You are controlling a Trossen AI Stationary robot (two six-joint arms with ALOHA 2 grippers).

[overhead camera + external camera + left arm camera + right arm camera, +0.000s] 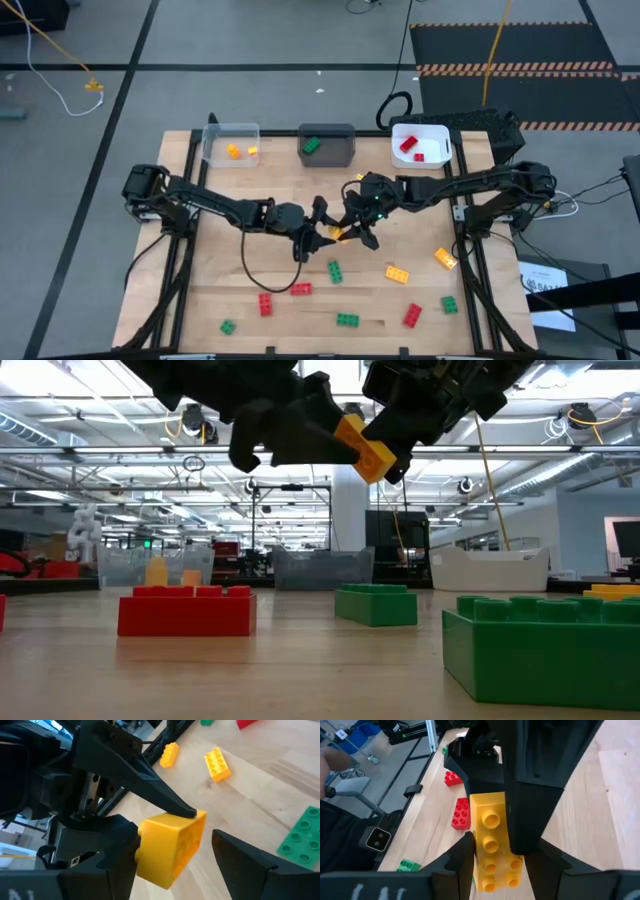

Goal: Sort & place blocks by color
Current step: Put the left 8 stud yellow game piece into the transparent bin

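Over the table's middle, a yellow block hangs in the air between my two grippers. My right gripper reaches in from the right and is shut on it. My left gripper comes from the left and is open, one finger on each side of the same block. Bare wood shows between the block and one left finger. Whether the other finger touches the block, I cannot tell. Several red, green and yellow blocks lie flat on the near half of the table. My right gripper pinches the yellow block between its two fingers, which lie on its long sides with the studs facing the wrist camera. One finger ends on the block's upper edge. It comes from the table's right, slanting down. The block is lifted clear and tilted.
Along the far edge stand a clear bin with yellow blocks, a dark grey bin with a green one and a white bin with red ones. Loose blocks include green, yellow and red.
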